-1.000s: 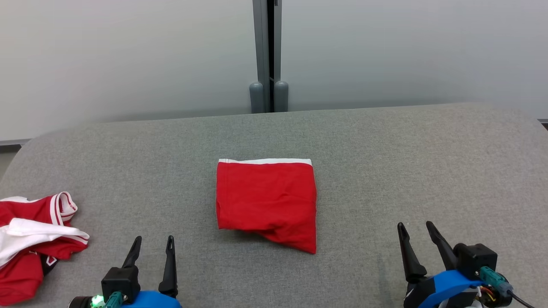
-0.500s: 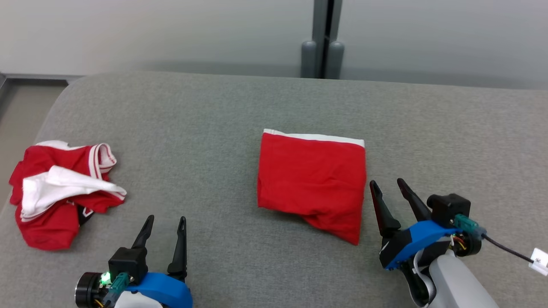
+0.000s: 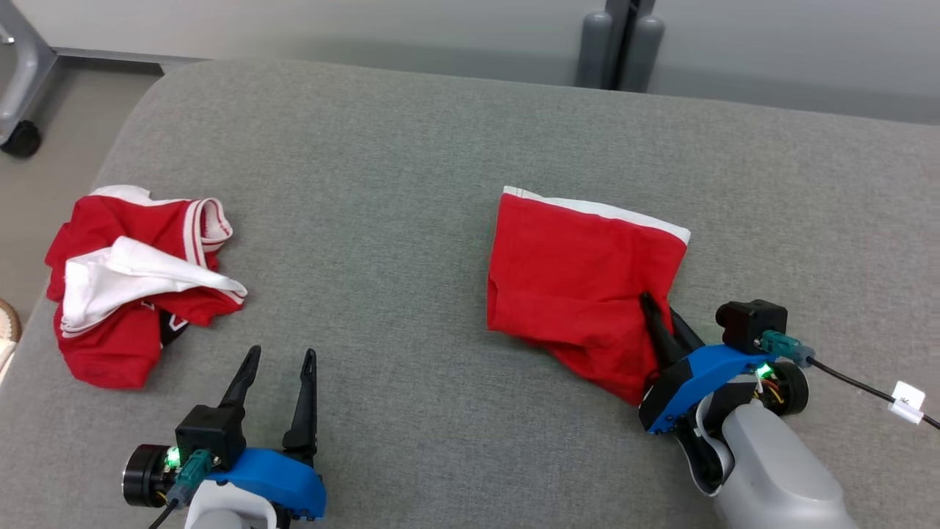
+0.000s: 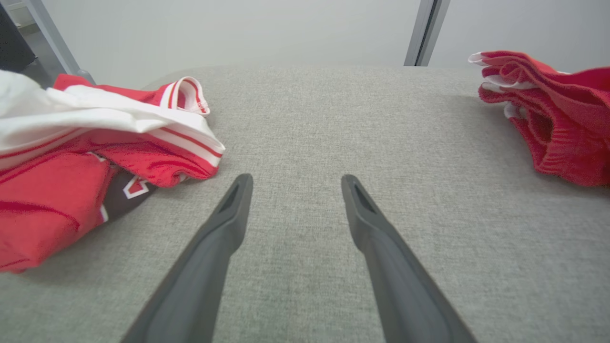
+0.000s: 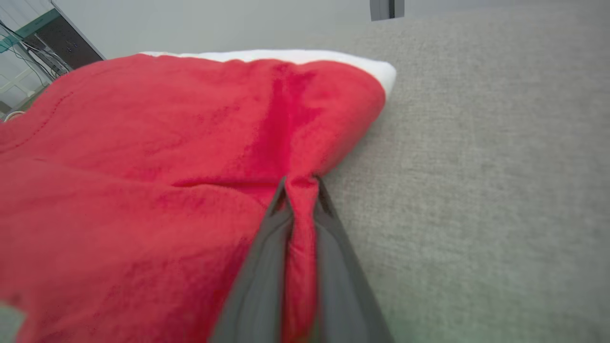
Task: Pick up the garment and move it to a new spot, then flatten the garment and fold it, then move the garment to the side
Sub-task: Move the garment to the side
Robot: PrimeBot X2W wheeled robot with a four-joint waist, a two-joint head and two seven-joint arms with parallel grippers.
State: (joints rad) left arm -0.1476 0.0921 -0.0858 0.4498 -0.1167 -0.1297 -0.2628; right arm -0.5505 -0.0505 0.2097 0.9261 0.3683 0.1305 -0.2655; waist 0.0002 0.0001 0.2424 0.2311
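Observation:
A folded red garment (image 3: 580, 279) with a white band along its far edge lies on the grey cushion (image 3: 411, 206). My right gripper (image 3: 657, 308) is shut on a pinch of cloth at the garment's right edge; the right wrist view shows a fold of the red garment (image 5: 190, 157) squeezed between the two fingers (image 5: 267, 257). My left gripper (image 3: 279, 360) stands open near the front left, over bare cushion, with nothing between its fingers (image 4: 224, 228). The folded garment's (image 4: 557, 119) layered edge sits at the right of the left wrist view.
A crumpled red and white jersey (image 3: 132, 272) lies at the cushion's left end, close to the left gripper, and the jersey (image 4: 86, 138) also sits at the left of the left wrist view. A grey post (image 3: 620, 44) stands behind the cushion. A wheeled leg (image 3: 18, 95) stands on the floor at far left.
The camera has swung left and down, so the whole scene shifted. My right gripper moved onto the garment's right edge and shut on it. The left gripper stays open as it moves.

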